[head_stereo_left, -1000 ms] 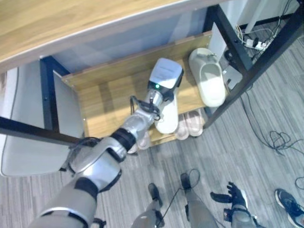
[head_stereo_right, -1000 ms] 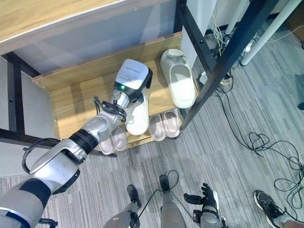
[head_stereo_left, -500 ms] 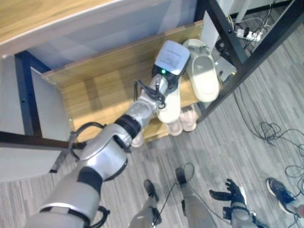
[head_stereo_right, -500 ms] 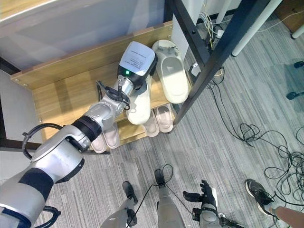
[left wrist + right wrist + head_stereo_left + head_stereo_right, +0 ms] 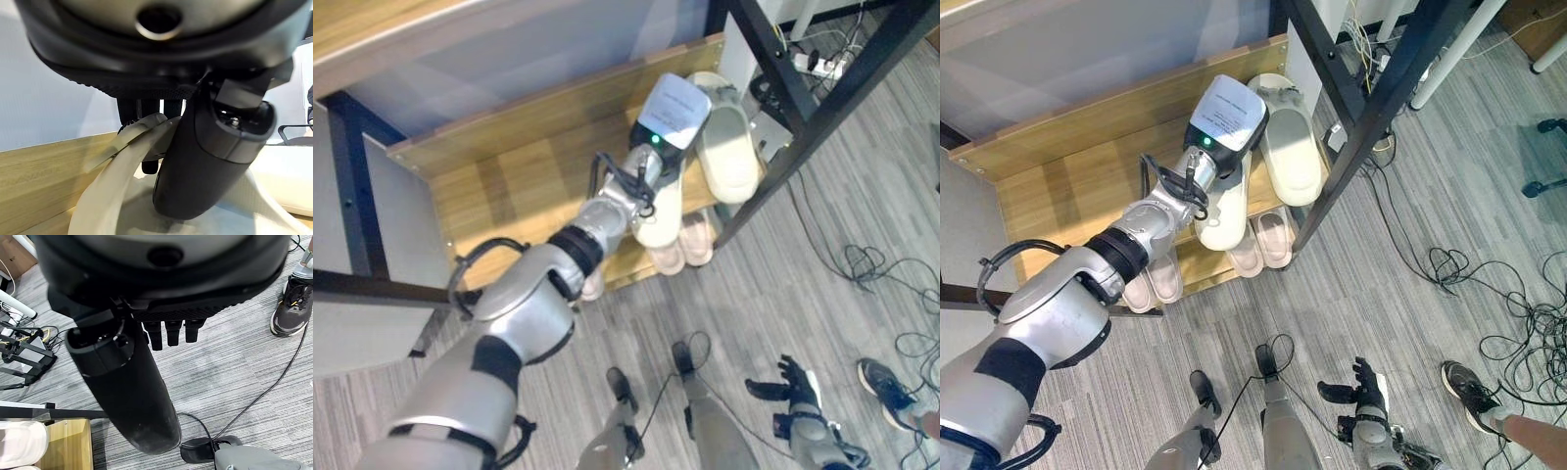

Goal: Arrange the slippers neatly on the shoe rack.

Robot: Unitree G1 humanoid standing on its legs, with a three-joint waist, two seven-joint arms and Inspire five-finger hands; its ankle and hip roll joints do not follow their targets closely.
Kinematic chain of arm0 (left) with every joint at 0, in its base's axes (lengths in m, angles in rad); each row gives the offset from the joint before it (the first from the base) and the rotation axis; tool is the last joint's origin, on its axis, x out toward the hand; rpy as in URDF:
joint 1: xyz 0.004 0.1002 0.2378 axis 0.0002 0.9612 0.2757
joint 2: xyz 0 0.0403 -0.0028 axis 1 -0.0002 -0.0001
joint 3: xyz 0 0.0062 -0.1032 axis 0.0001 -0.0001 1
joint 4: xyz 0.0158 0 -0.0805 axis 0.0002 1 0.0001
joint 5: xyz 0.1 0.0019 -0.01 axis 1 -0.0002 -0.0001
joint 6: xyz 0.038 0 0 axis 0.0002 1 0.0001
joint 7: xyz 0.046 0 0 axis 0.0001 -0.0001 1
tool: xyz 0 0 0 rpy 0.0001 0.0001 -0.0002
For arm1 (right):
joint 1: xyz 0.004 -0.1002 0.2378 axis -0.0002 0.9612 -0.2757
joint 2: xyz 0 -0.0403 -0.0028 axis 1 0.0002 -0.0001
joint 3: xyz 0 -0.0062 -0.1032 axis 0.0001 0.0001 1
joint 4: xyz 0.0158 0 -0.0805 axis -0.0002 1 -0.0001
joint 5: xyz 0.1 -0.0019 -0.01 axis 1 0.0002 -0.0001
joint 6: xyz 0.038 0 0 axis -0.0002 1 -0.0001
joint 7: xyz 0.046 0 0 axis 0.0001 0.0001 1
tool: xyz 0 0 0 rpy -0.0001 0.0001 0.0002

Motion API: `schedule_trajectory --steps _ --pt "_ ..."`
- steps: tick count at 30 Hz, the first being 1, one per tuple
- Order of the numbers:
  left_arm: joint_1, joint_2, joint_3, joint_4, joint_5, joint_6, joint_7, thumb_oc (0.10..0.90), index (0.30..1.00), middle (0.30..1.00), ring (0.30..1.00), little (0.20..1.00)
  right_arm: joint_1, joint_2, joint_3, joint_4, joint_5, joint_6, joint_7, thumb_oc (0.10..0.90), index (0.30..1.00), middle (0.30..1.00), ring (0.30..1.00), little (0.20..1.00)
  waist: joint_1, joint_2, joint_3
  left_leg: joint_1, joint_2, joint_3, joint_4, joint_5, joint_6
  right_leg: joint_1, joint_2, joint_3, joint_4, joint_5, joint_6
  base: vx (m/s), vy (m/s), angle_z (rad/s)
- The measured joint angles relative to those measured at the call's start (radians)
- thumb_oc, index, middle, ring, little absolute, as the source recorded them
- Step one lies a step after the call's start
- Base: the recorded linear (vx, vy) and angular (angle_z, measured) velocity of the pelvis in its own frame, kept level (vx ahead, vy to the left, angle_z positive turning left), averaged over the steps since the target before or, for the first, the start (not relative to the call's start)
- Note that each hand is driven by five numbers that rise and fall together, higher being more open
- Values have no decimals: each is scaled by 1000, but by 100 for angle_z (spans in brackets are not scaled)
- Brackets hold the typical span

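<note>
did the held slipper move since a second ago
Yes. The held slipper in the left hand has shifted right along the shelf, closer to the other slipper.

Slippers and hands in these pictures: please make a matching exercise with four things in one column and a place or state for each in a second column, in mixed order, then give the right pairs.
Things:
1. cream slipper
2. second cream slipper
3. pink slippers
4. right hand

Places or states:
A. lies free on the upper shelf, by the black frame post
B. hangs open low over the grey floor
C. on the lower shelf
D. pinched by the left hand at its strap

Pairs: 1-D, 2-A, 3-C, 4-B
</note>
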Motion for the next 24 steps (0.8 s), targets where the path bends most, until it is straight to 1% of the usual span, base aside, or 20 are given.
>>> schedule_trajectory --steps 2,7,10,14,18,24 --pt "0 0 -1 3 -1 0 0 800 900 900 900 900 0 0 2 0 0 0 0 800 900 900 900 900 0 -4 -2 -1 0 1 0 0 0 -4 1 2 4 0 0 0 -2 -2" --pt "-5 0 -3 30 -2 0 0 800 900 900 900 900 0 0 6 1 -1 1 0 800 900 900 900 900 -2 -35 -21 -12 0 3 0 4 2 -22 1 6 14 0 0 0 2 -1" --pt "-6 2 -3 35 -18 5 0 800 900 900 900 900 0 0 7 1 -1 1 0 800 900 900 900 900 -1 -44 -26 -12 -1 3 0 6 3 -22 0 6 16 0 0 0 0 0" --pt "-12 5 2 39 -79 7 2 800 900 900 900 900 -2 1 9 0 -3 1 0 800 900 900 900 900 1 -44 -26 -12 -1 3 0 8 4 -22 0 5 17 0 1 0 0 0" --pt "-46 12 2 39 -80 11 3 800 900 900 900 900 -4 1 20 1 -39 4 1 800 900 900 900 900 1 -44 -26 -12 -1 2 0 9 5 -22 0 4 19 1 1 0 0 0" --pt "-61 -4 2 38 -79 10 3 800 900 900 900 900 -18 1 52 1 -41 8 2 800 900 900 900 900 4 -44 -26 -11 -1 0 0 13 5 -22 0 2 22 2 1 0 0 0"
